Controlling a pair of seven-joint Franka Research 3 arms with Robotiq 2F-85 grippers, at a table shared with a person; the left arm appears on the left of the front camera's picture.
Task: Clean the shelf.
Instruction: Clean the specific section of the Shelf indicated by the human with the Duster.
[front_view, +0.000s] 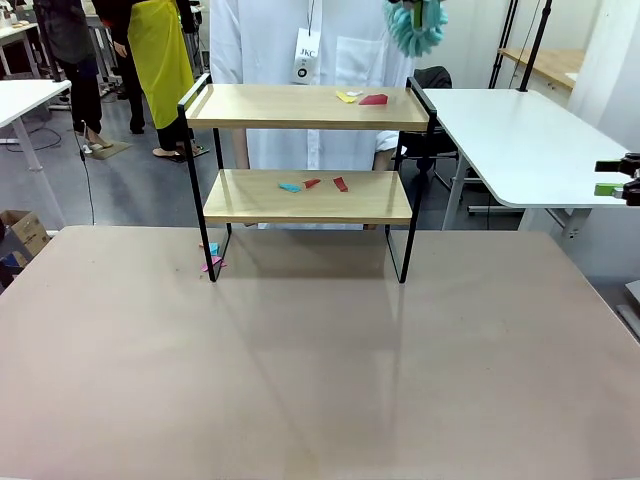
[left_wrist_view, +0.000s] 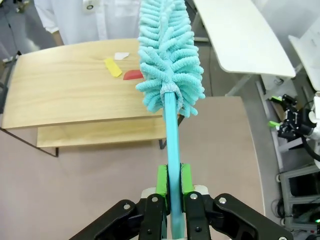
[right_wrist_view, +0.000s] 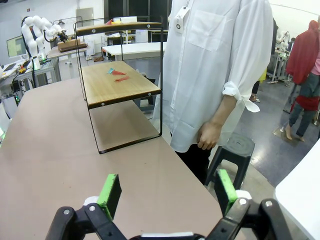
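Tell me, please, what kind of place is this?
Probably a lab or workshop: plain white work tables, a person in a white coat with a badge, and black equipment stands.

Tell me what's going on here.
The left gripper holds a teal duster by its handle, head above the top board of the shelf. Coloured paper scraps lie on both boards, a few on the table by its left foot. The right gripper hangs open at the side. A person stands behind the shelf.

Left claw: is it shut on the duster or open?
Shut on it. In the left wrist view, the left claw presses its green pads against both sides of the duster handle.
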